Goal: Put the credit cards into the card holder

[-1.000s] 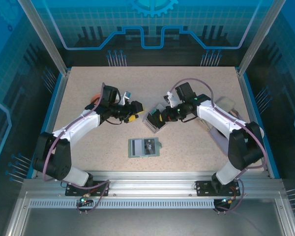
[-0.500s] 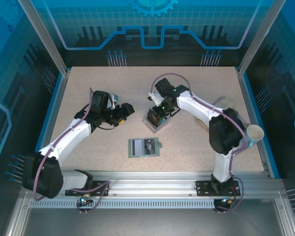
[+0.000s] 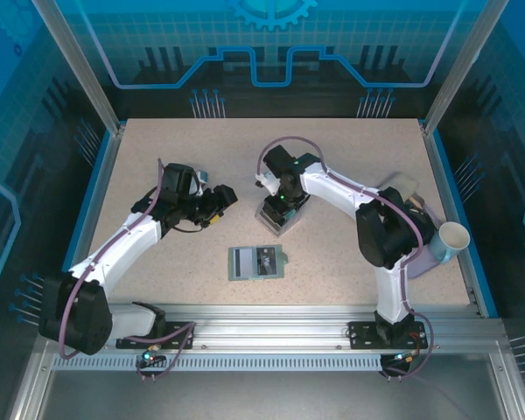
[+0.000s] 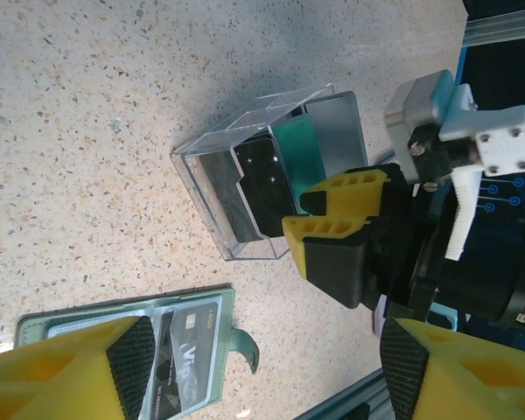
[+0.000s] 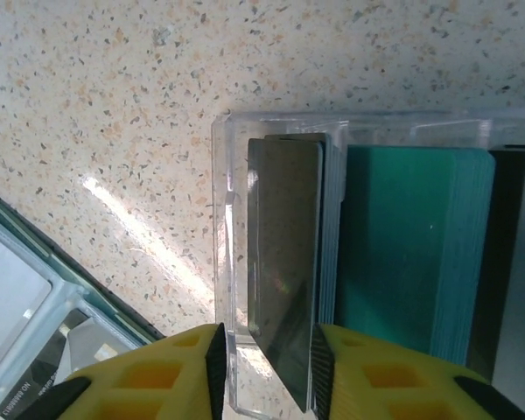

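Right gripper point(image 5: 267, 354) stands part-open, a finger on either side of the dark credit card point(image 5: 284, 262) that stands in the clear box point(image 5: 220, 219); whether the fingers press it cannot be told. Teal credit cards point(image 5: 411, 254) are packed just beside that card, so a closing finger may catch them or drag the light box along. The card holder point(image 5: 17, 306) lies open on the table point(image 5: 114, 87) off the fingers' left, cards already in it. The left gripper point(image 4: 262, 359), wide open and empty, hovers near and may crowd the way across.
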